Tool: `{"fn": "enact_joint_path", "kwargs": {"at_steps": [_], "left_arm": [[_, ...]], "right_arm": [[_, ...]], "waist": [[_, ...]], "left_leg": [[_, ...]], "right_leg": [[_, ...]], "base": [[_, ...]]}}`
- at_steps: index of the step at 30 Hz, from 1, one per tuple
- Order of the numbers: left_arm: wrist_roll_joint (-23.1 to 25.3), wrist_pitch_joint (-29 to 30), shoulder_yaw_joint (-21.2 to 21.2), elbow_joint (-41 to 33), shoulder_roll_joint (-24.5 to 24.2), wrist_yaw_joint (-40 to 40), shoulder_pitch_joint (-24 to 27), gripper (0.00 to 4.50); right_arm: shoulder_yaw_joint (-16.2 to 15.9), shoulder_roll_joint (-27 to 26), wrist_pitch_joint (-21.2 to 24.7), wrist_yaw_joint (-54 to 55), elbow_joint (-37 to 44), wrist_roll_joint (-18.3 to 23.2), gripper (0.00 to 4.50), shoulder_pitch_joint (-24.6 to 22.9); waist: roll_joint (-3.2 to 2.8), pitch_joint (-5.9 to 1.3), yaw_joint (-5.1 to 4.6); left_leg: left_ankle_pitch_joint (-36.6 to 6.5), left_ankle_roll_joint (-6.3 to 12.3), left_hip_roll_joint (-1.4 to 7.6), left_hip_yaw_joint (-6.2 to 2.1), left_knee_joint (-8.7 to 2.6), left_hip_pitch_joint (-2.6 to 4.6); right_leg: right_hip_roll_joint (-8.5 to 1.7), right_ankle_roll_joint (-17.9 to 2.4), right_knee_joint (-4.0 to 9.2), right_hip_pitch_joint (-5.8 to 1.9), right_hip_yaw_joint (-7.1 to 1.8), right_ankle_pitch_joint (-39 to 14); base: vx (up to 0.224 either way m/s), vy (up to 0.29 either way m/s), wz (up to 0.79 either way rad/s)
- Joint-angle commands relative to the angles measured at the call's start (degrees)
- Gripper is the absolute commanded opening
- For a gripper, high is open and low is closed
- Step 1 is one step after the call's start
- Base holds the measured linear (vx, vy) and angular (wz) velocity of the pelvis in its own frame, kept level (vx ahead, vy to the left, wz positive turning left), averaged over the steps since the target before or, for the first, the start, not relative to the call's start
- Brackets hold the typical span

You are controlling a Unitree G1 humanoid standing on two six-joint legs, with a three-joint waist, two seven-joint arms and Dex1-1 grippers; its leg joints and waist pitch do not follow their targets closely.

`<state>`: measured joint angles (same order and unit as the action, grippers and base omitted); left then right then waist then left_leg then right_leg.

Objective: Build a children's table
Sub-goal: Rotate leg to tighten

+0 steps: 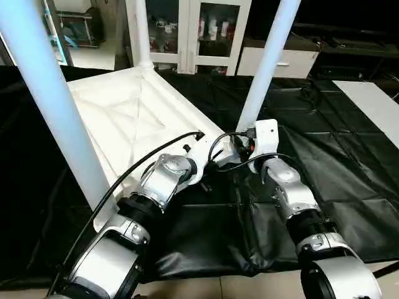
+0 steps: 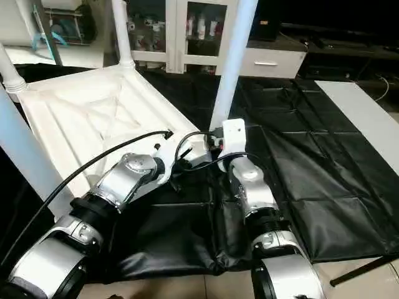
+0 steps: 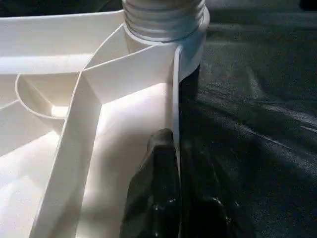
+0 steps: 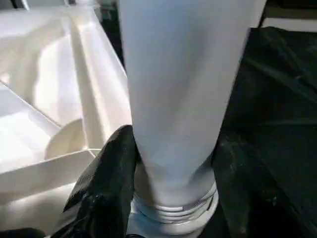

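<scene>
**Table Upside Down on the Black Cloth, Both Claws at the Near Right Corner**

One black cloth (image 1: pixel 349 168) covers the work surface. One white table top (image 2: pixel 81 118) lies on it upside down, ribbed underside facing up, occupying the left half of the cloth. Four white legs stand upright from its corners: the near left leg (image 1: pixel 53 106), the near right leg (image 1: pixel 265 68), the far right leg (image 1: pixel 142 34) and the far left leg (image 2: pixel 9 75). A white cabinet (image 2: pixel 187 31) with glass doors stands beyond the cloth. One flat white panel (image 1: pixel 368 103) lies on the cloth at the right, well apart from the table top.

Two silver forearms reach to the near right corner of the table top.

The right claw (image 4: pixel 173 163) is closed around the base of the near right leg. One black finger (image 4: pixel 106 183) presses each side of the tube, just above the threaded collar where the leg meets its corner socket.

The left claw (image 3: pixel 176 183) is pinched shut on the thin upright edge wall (image 3: pixel 174 99) of the table top. One black finger (image 3: pixel 153 193) sits inside the wall and the other outside it. The grip point is just beside the socket (image 3: pixel 166 22) of the same leg. The two claws are close together at this corner, the left one on the rim and the right one on the leg.
</scene>
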<state>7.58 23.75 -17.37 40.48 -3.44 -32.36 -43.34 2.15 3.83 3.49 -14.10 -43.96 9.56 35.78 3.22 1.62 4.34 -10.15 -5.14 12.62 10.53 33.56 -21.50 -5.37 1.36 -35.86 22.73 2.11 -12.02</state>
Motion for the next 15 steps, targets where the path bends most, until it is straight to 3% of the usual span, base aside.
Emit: {"fn": "enact_joint_path", "kwargs": {"at_steps": [1,2,3,4,5,6,7,11,12,15], "left_arm": [[-1.2,-5.7,1.5,-0.3,1.0,2.5,-1.4,0.00],[-1.2,-5.8,1.6,-0.4,0.9,2.3,-1.3,0.00],[-1.2,-5.9,1.4,-1.0,0.6,1.3,-0.8,0.00],[-1.3,-6.1,1.2,-1.4,0.2,0.2,-0.4,0.00],[-1.3,-6.7,0.9,-1.7,-0.2,-0.8,-0.1,0.00],[-1.3,-6.7,0.9,-1.7,-0.2,-0.8,-0.1,0.00],[-1.3,-6.6,0.5,-2.8,-1.3,-2.7,0.9,0.00],[-1.8,-6.8,-0.6,-6.3,-4.1,-7.4,3.8,0.00],[-1.8,-6.8,-0.6,-6.3,-4.1,-7.4,3.8,0.00],[-3.4,-6.8,-2.1,-11.3,-7.9,-15.0,7.2,0.00]], "right_arm": [[-3.5,-2.9,1.3,-8.3,1.7,2.2,1.91,-2.1],[-3.6,-2.7,1.0,-8.8,2.8,2.3,2.47,-2.5],[-3.5,-1.8,1.2,-10.7,6.1,3.3,2.61,-4.0],[-3.5,-1.1,1.5,-12.2,8.6,4.1,2.61,-5.1],[-3.3,-0.5,1.6,-12.5,10.1,4.5,2.61,-5.8],[-3.3,-0.5,1.6,-12.5,10.1,4.5,2.80,-5.8],[-2.8,1.0,2.7,-13.1,13.5,5.4,2.96,-7.3],[-0.9,5.3,4.8,-15.0,20.0,7.1,3.22,-10.6],[-0.9,5.3,4.8,-15.0,20.0,7.1,3.22,-10.6],[-1.0,12.3,9.0,-21.7,27.1,7.9,3.50,-14.4]], "waist": [[0.31,-2.89,0.14],[0.22,-2.93,0.20],[0.08,-2.90,0.27],[-0.08,-2.92,0.60],[0.22,-2.97,0.61],[0.22,-2.97,0.61],[-0.02,-2.96,0.20],[-0.32,-2.87,0.40],[-0.32,-2.87,0.40],[-0.40,-2.72,0.92]], "left_leg": [[-8.8,2.79,0.14,0.37,-3.69,0.83],[-8.9,2.48,0.18,0.35,-3.69,0.89],[-8.9,2.11,0.15,0.34,-3.72,0.88],[-8.9,2.28,0.22,0.42,-3.66,1.05],[-8.2,2.83,0.05,0.35,-3.66,0.68],[-8.2,2.83,0.05,0.35,-3.66,0.68],[-7.7,3.08,0.02,0.12,-3.83,0.19],[-7.0,3.33,0.39,0.41,-3.62,0.89],[-7.0,3.33,0.39,0.41,-3.62,0.89],[-6.2,3.67,0.44,0.50,-3.66,0.78]], "right_leg": [[-1.74,-11.9,4.19,-2.49,-1.30,-2.1],[-1.77,-11.8,4.16,-2.46,-1.31,-2.4],[-1.71,-11.7,4.18,-2.46,-1.33,-2.3],[-1.68,-11.4,4.23,-2.48,-1.40,-1.2],[-1.57,-11.2,4.08,-2.79,-1.37,0.4],[-1.57,-11.2,4.08,-2.79,-1.37,0.4],[-1.68,-11.2,3.92,-3.08,-1.27,0.8],[-1.66,-12.8,3.99,-2.60,-1.37,0.4],[-1.66,-12.8,3.99,-2.60,-1.37,0.4],[-1.59,-12.5,3.96,-2.69,-1.41,1.0]], "base": [[0.000,0.000,0.00],[0.000,0.000,0.00],[0.000,0.000,0.00],[0.000,0.000,0.00],[0.000,0.000,0.00],[0.000,0.000,0.00],[0.000,0.000,0.00],[0.000,0.000,0.00],[0.000,0.000,0.00],[0.000,0.000,0.00]]}}
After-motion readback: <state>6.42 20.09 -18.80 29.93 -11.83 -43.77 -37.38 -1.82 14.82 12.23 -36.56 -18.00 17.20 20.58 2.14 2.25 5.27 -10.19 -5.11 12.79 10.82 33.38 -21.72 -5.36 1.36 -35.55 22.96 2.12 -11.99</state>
